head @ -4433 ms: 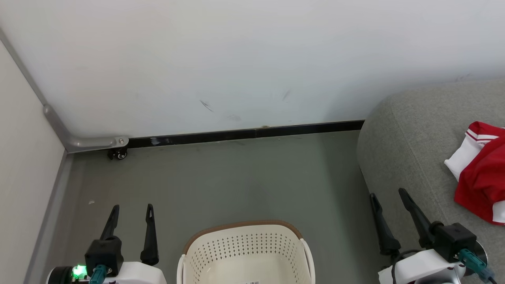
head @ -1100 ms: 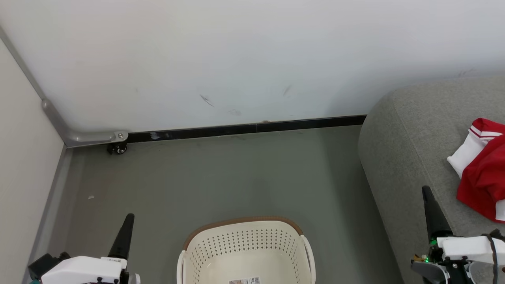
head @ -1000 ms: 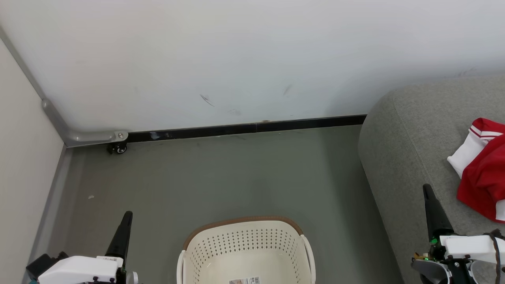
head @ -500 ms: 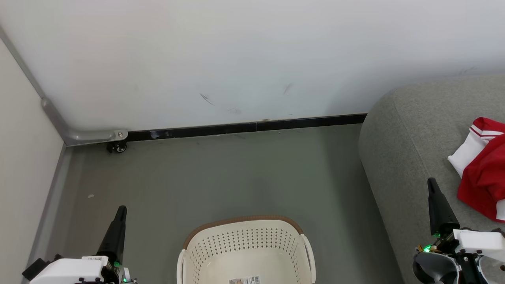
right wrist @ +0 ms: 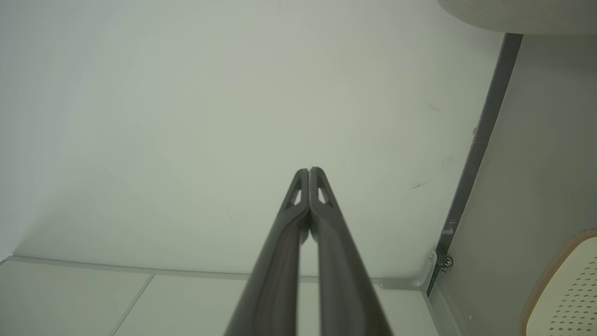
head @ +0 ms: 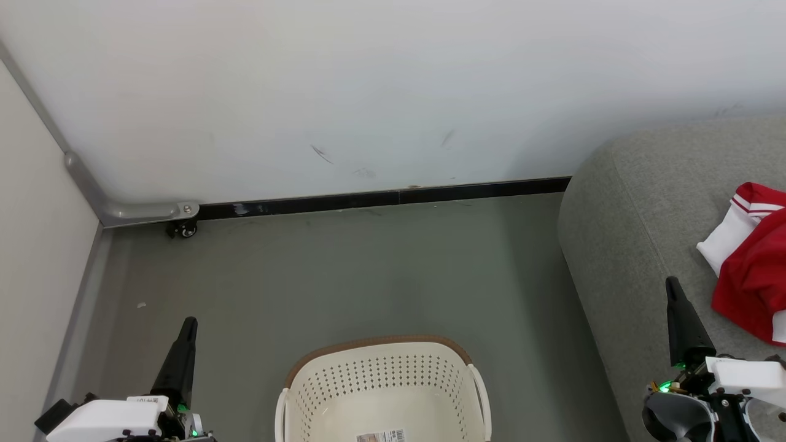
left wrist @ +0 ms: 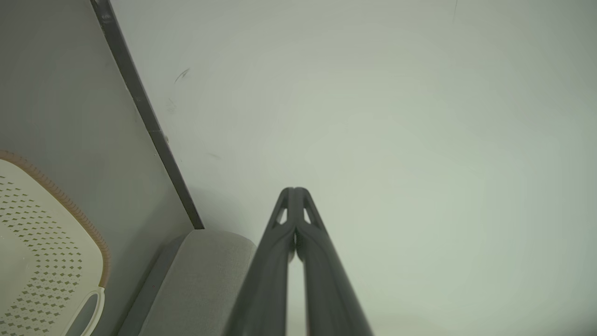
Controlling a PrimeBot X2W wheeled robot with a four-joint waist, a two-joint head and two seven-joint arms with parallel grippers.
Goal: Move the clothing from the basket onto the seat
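Observation:
The red and white clothing lies on the grey seat at the right edge of the head view. On the floor at the bottom centre stands the cream basket with a brown rim, holding nothing but a label on its bottom. My left gripper is at the lower left, shut and holding nothing. Its fingertips meet in the left wrist view, aimed at the white wall. My right gripper is shut over the seat's front edge, left of the clothing. The right wrist view shows the fingertips pressed together.
A white wall with a black baseboard closes the back. A grey rail with a small caster runs along the left panel. Grey floor lies between basket and wall. The basket rim and seat corner appear in the left wrist view.
Both grippers, open with spread fingers in the earliest frame, are shut now and turned edge-on. Over the last second both arms shifted slightly upward in the head view, then held still.

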